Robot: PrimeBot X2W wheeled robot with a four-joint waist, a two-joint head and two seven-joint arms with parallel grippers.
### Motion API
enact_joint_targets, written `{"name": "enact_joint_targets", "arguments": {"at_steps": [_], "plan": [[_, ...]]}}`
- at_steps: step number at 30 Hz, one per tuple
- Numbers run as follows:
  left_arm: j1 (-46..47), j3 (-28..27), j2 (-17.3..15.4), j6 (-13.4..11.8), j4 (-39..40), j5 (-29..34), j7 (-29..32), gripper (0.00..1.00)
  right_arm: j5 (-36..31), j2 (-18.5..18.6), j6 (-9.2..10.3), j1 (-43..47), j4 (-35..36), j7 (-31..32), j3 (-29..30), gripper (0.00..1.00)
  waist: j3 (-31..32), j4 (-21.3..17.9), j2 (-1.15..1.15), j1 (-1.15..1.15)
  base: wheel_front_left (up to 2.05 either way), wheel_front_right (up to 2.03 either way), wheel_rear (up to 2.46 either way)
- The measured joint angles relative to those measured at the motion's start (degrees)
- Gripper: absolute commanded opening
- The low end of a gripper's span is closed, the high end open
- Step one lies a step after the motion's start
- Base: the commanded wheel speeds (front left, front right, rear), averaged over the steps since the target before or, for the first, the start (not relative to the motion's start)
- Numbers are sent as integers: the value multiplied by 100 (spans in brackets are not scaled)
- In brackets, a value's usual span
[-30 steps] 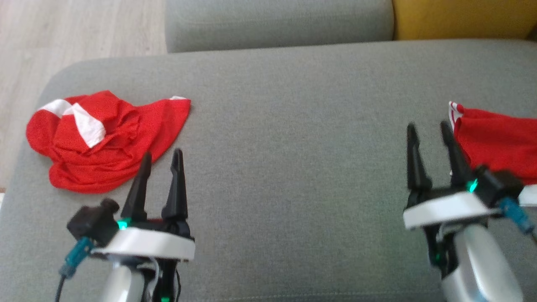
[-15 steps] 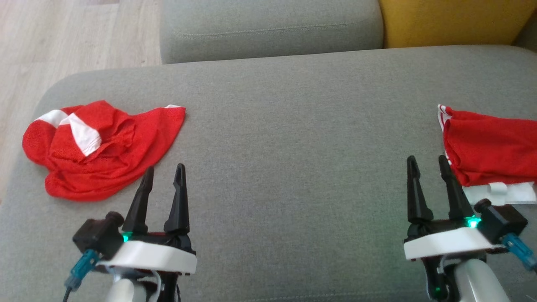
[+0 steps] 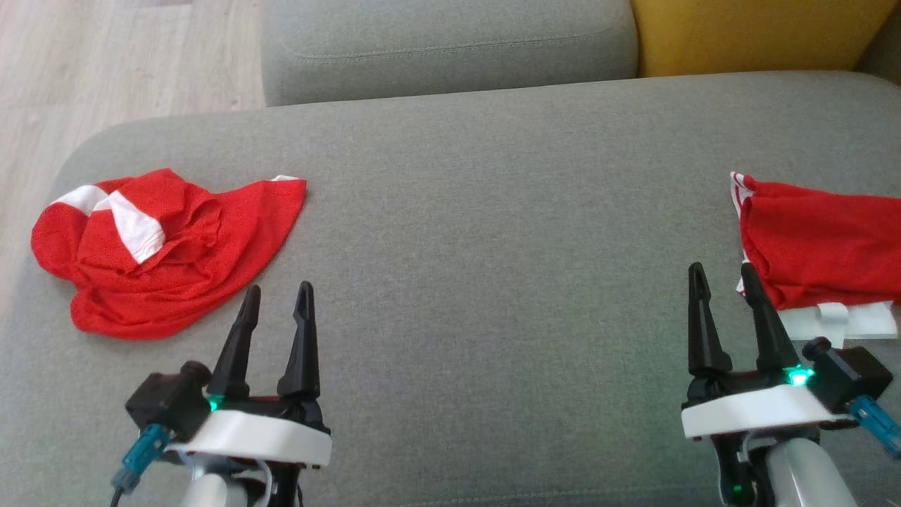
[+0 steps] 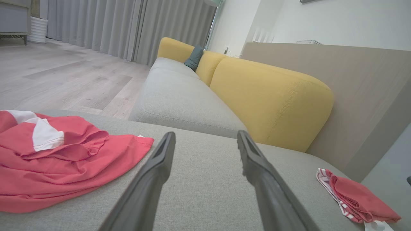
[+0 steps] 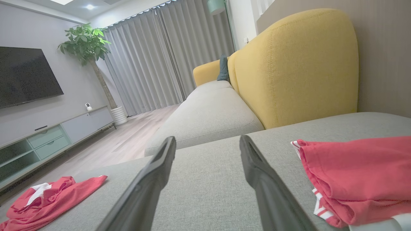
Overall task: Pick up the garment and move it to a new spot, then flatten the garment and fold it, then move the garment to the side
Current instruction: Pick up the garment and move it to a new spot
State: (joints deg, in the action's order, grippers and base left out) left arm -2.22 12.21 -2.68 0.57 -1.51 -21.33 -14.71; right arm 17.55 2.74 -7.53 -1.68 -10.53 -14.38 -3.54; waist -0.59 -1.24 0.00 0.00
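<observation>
A crumpled red garment with white trim (image 3: 169, 253) lies at the left end of the grey sofa seat (image 3: 493, 232). My left gripper (image 3: 279, 287) stands open just right of its near edge, apart from the cloth and with nothing between its fingers; the left wrist view has this garment (image 4: 64, 166) left of the open gripper (image 4: 206, 134). A folded red garment with white stripes (image 3: 823, 243) rests at the right end. My right gripper (image 3: 722, 267) is open beside its near left corner. In the right wrist view the folded garment (image 5: 356, 173) lies right of the open gripper (image 5: 208, 138).
Another grey seat cushion (image 3: 450, 42) adjoins the far side, with a yellow backrest (image 3: 760, 35) at the far right. Wooden floor (image 3: 105, 63) lies beyond the seat's left end. A TV cabinet (image 5: 48, 138) and a potted plant (image 5: 86, 45) stand across the room.
Both grippers have drawn back toward the seat's near edge. The right one has come away from the folded garment's edge. The head camera has shifted slightly.
</observation>
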Motion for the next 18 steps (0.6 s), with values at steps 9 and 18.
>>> {"name": "enact_joint_targets", "arguments": {"at_steps": [9,18], "plan": [[5,-10,0,43,-19,8,1,100,11,0,0,2,0,0,-22,100,34,316,0,0,0,0,0],[6,-143,0,12,-20,-49,1,100,65,-1,-1,22,-7,0,-178,100,57,1048,0,0,0,0,0]]}}
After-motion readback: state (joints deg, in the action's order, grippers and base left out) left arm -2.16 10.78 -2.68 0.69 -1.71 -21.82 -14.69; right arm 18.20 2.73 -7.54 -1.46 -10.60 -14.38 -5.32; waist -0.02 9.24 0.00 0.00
